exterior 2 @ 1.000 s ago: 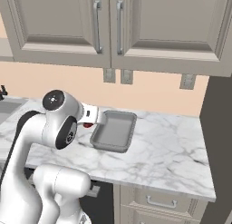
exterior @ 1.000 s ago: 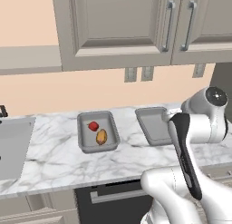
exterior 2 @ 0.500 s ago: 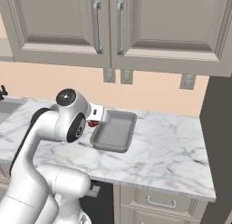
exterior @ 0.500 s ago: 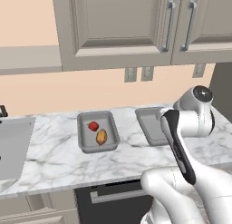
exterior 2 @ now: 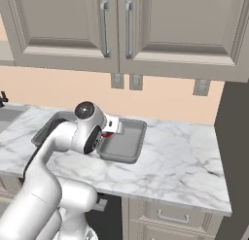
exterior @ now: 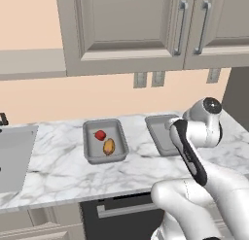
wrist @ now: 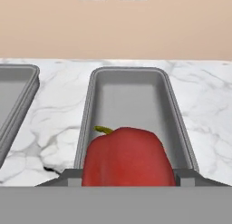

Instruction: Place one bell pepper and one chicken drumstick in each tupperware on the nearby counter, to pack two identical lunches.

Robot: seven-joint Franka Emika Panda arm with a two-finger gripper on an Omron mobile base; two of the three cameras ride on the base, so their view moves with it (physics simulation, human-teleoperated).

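- The bell pepper (wrist: 128, 156) I carry sits right at the base of my hand view, glossy red with a short yellow-green stem curling up at its top left; from the right base view a sliver of red shows just beside my wrist.
- My gripper (wrist: 128, 177) is clamped on that pepper: it fills the space between my two dark tips, which show as small corners at either side of it.
- Directly beyond the pepper lies the right tupperware (wrist: 174, 109), a shallow grey tray with nothing visible on its floor, lengthwise away from me toward the peach wall.
- The pepper is over the near end of that tray; I cannot tell whether it touches the tray.
- To the left of that tray, apart from it on the counter (exterior: 58, 166), is the left tupperware (exterior: 87, 139).
- Inside the left tray a second bell pepper (exterior: 100, 135) lies toward the wall side, and a golden-orange chicken drumstick (exterior: 109, 146) lies just beside it on the near side.
- Further left of that tray, a sunken grey sink (exterior: 14, 156) is set into the marble.
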